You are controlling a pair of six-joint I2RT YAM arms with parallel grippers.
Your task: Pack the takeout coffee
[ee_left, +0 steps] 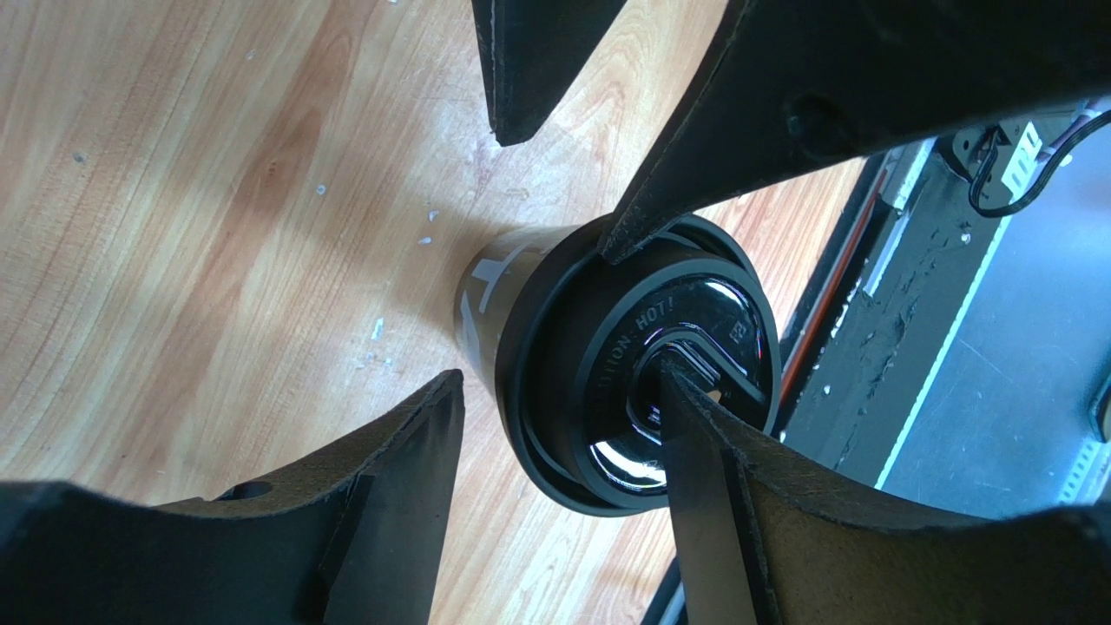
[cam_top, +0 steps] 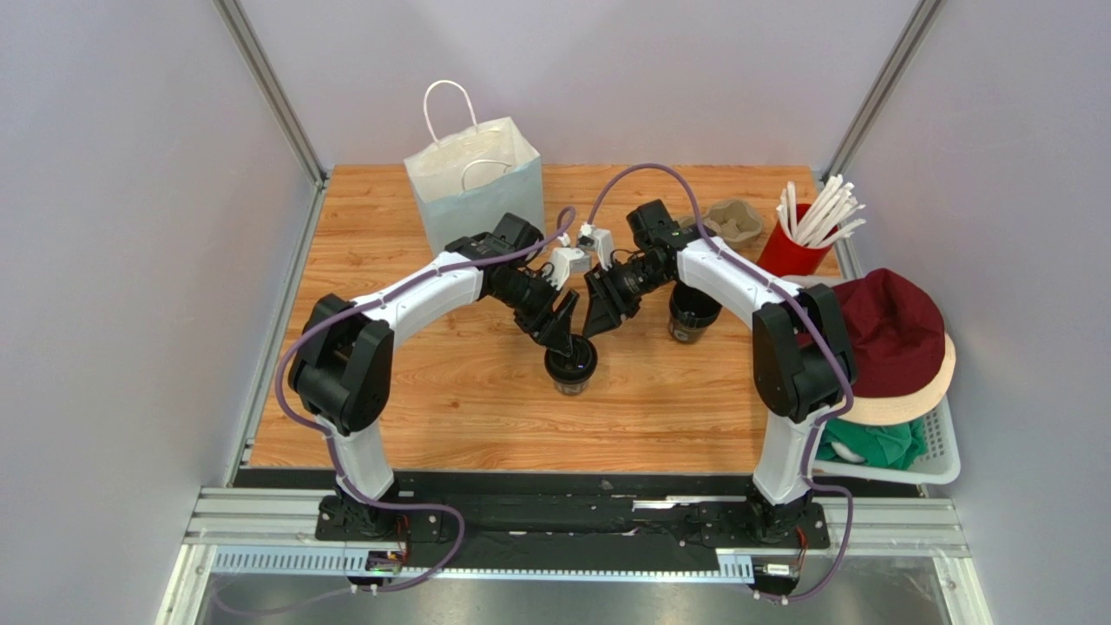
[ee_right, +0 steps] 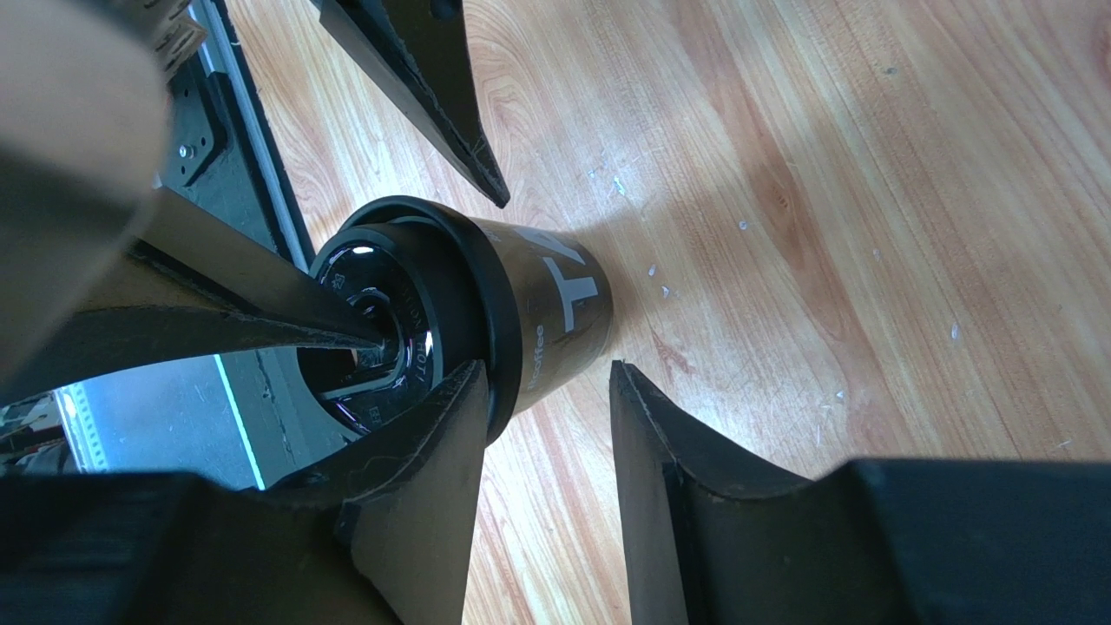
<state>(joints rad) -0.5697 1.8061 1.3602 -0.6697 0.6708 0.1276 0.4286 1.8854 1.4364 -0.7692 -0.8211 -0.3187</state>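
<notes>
From my remote seat I see both arms bent at the elbow and leaning in over the middle of the table (cam_top: 391,417), the left arm (cam_top: 391,306) coming from 8 o'clock and the right arm (cam_top: 730,280) from 3 o'clock, wrists tipped down so the fingers meet over one spot. There the takeout coffee (cam_top: 571,366) stands upright on the wood, lid on, a little toward 6 o'clock of centre. The left gripper (ee_left: 561,378) is spread, not clenched: one tip rests on the lid's middle and the other sits just beside the cup wall. The right gripper (ee_right: 548,374) is spread too, with one tip against the lid's rim and the other apart from the cup over bare wood. From the coffee, bare wood runs toward 9 o'clock to the left edge and toward 6 o'clock to the near edge; grey walls close the left, far and right sides. I count two black cups, the second black cup (cam_top: 691,315) at 2 o'clock beside the right arm, one white paper bag (cam_top: 472,182) at 11 o'clock, one pulp cup carrier (cam_top: 733,224), one red cup of straws (cam_top: 786,250) in the far right corner, and one basket (cam_top: 946,458) off the right edge holding a maroon hat (cam_top: 893,326).
</notes>
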